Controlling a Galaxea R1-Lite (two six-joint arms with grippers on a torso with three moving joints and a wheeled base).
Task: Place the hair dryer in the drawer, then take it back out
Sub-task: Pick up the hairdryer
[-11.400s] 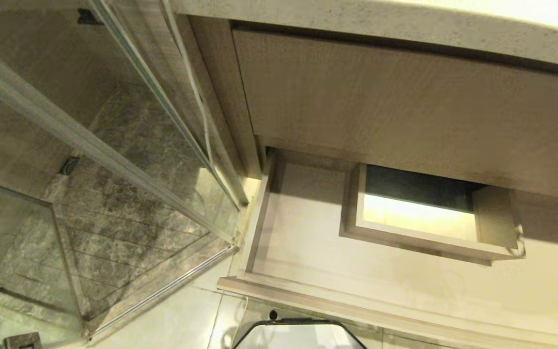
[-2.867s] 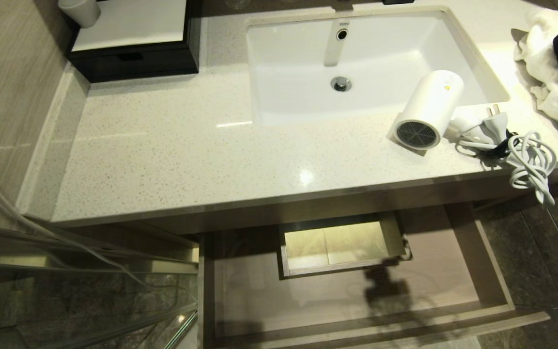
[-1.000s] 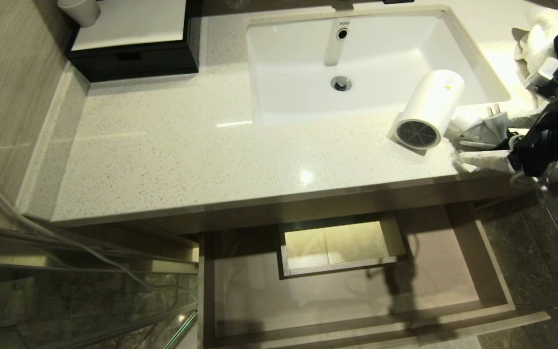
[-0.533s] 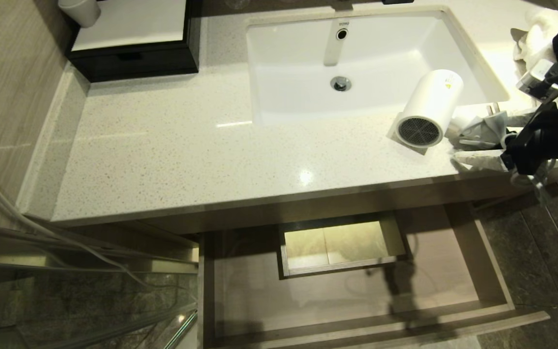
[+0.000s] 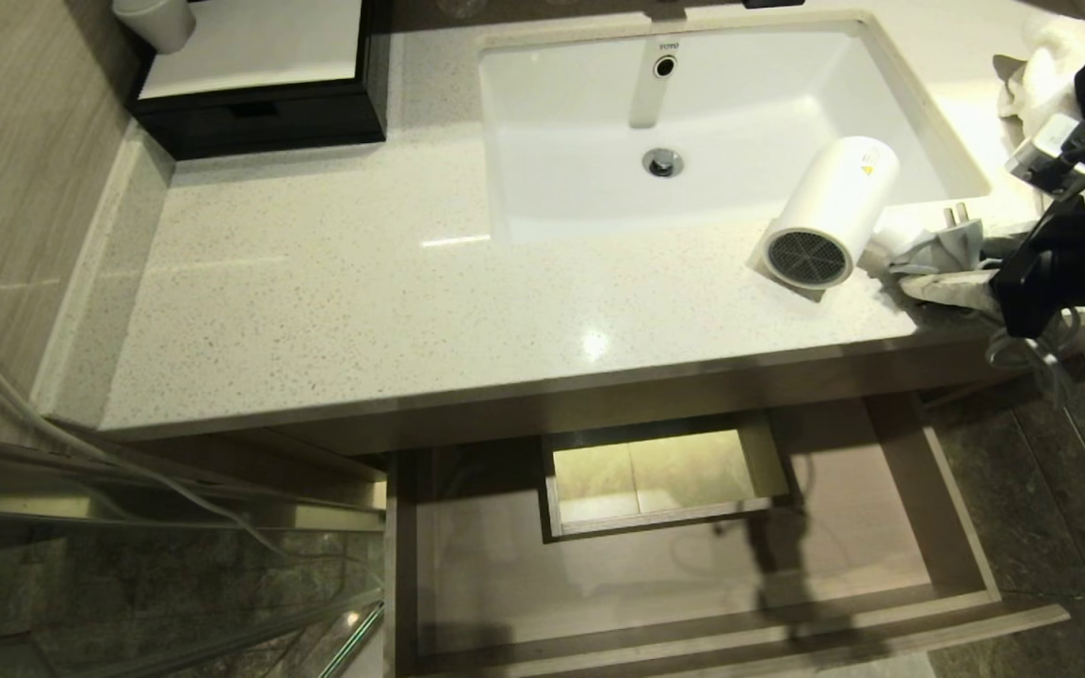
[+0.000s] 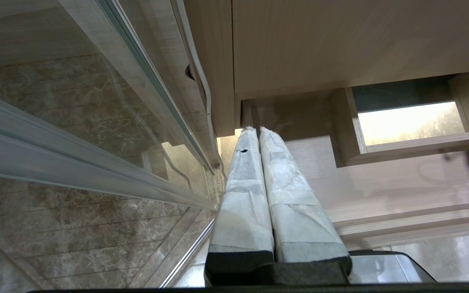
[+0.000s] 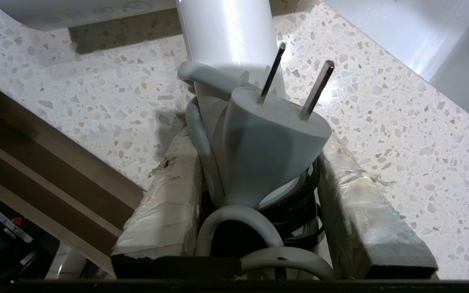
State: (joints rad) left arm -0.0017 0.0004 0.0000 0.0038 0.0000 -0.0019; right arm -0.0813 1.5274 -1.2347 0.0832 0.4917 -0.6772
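Note:
The white hair dryer [image 5: 825, 212] lies on the countertop [image 5: 364, 301] at the sink's front right corner, grey grille toward me. Its grey plug [image 7: 267, 146] and bundled cord with the black tie sit between the fingers of my right gripper [image 5: 929, 268], which reaches in from the right. In the right wrist view the right gripper [image 7: 259, 152] has both taped fingers pressed against the bundle, prongs pointing away. The drawer [image 5: 938, 490] stands pulled out below the counter, nothing in it. My left gripper [image 6: 255, 132] hangs shut, low beside the drawer [image 6: 381, 179].
A white sink [image 5: 919, 122] is set in the counter. A white towel [image 5: 1042, 94] lies at the back right, a black box [image 5: 260, 104] and white cup [image 5: 154, 21] at the back left. A glass shower door [image 5: 128, 584] stands left of the drawer.
My right arm came in from the right and its fingers closed on the plug and cord bundle. The hair dryer shifted slightly left. Earlier the head view rose from the drawer to the counter.

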